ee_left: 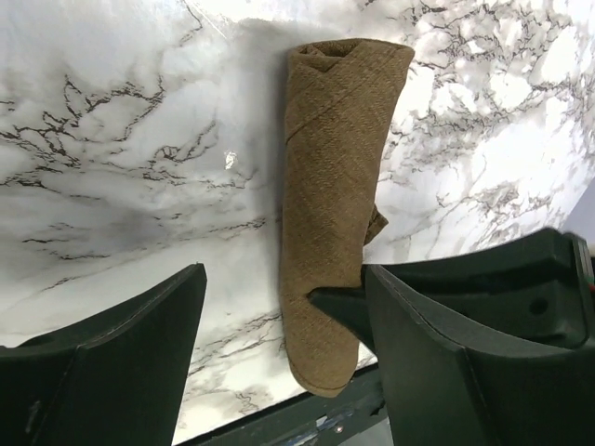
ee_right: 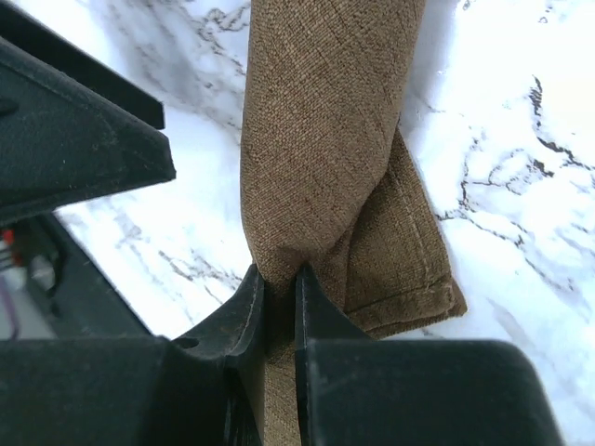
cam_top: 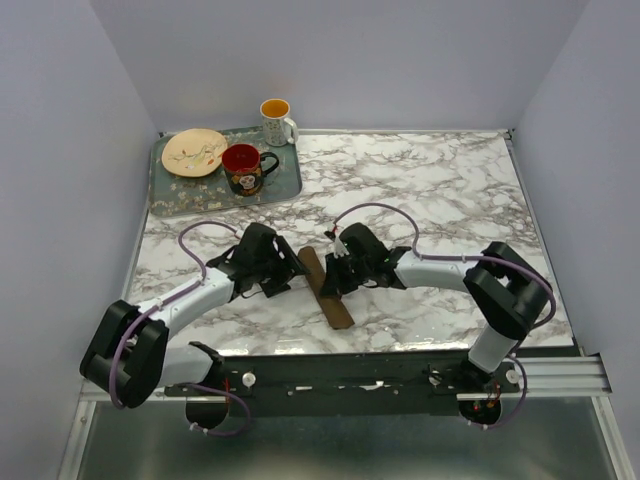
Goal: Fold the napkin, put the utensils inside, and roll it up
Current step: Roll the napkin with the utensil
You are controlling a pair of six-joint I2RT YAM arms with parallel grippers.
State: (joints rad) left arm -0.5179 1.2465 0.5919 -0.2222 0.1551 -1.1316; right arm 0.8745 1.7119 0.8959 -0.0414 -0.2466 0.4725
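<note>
Right pincer (ee_right: 276,279) is pinching a fold of the napkin (ee_right: 316,139) tight between its two fingers, beside a loose hemmed corner that is sticking out of the roll. My left pincer (ee_left: 258,283) is standing wide open and gripping nothing. One of its fingers is overlapping the roll's side, but I cannot tell whether it is touching. Both my arms are reaching inward low over the marble bench (cam_top: 450,190), elbows jutting out to either side, wrists meeting at the centre. The napkin is lying there between them, rolled into a slim brown tube, its near end coming close to the bench's front edge. Cloth is hiding whatever is sitting inside the roll, and my own fingers are covering part of it in both wrist views.
</note>
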